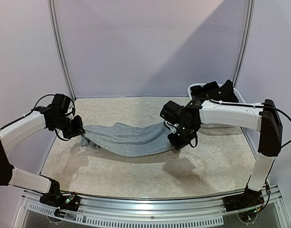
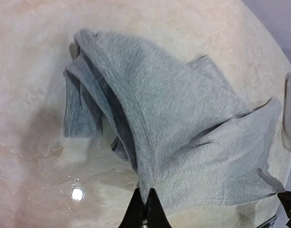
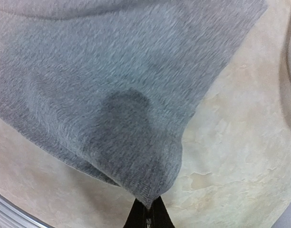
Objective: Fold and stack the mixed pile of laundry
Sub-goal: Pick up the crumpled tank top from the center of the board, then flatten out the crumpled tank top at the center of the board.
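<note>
Left gripper (image 1: 80, 129) and right gripper (image 1: 178, 137) each pinch an end of the grey top (image 1: 129, 140), stretched between them above the table (image 1: 136, 173).

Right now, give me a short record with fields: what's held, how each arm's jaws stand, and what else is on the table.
garment: light grey top, held at both ends, sagging in the middle
left jaws: shut on its left end
right jaws: shut on its right end
folding: not yet begun; cloth bunched, not laid flat
table: pale mottled surface
basket: white, far right corner, dark clothes inside
</note>
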You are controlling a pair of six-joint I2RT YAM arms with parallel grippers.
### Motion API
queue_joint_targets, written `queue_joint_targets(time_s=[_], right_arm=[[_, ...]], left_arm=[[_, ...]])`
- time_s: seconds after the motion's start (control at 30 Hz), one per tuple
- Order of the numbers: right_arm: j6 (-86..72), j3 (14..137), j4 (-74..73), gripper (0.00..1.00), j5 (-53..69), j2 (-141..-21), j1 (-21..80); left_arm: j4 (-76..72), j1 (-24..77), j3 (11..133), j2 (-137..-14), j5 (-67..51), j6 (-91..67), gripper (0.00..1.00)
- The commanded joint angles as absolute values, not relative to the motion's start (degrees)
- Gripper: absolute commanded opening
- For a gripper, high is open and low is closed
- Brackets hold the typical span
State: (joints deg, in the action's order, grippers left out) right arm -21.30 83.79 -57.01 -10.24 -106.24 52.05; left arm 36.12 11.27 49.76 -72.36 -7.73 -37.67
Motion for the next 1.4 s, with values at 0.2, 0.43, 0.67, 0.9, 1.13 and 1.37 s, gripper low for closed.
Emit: queue_joint_targets(time_s=[0.2,0.43,0.67,0.9,1.13,1.37], right_arm=[[-16.20,105.35,-69.24,0.00,-19.35,-100.39,50.78],[-12.49,116.02,-70.01,0.00,-17.33,-96.59,50.74],[-6.71,116.73,-64.33,0.00,-10.21,-86.23,50.73],[-4.29,120.84,-65.35,0.00,-3.33,-81.42,50.92],[-3.63,125.93,-66.93,0.00,-5.08,-78.49,51.06],[-1.06,128.30,-68.32,0.00,-18.66,-85.61,42.66]], left_arm=[[50.76,11.95,69.23,-66.02,-5.14,-32.35,0.00],[56.06,11.95,83.40,-65.22,-8.87,-27.64,0.00],[58.48,11.95,94.28,-65.25,-16.23,-25.67,0.00],[59.33,11.95,104.47,-63.02,-22.83,-24.56,0.00],[55.07,11.95,111.32,-61.85,-32.93,-25.06,0.00],[53.48,11.87,114.48,-72.21,-27.24,-31.63,0.00]])
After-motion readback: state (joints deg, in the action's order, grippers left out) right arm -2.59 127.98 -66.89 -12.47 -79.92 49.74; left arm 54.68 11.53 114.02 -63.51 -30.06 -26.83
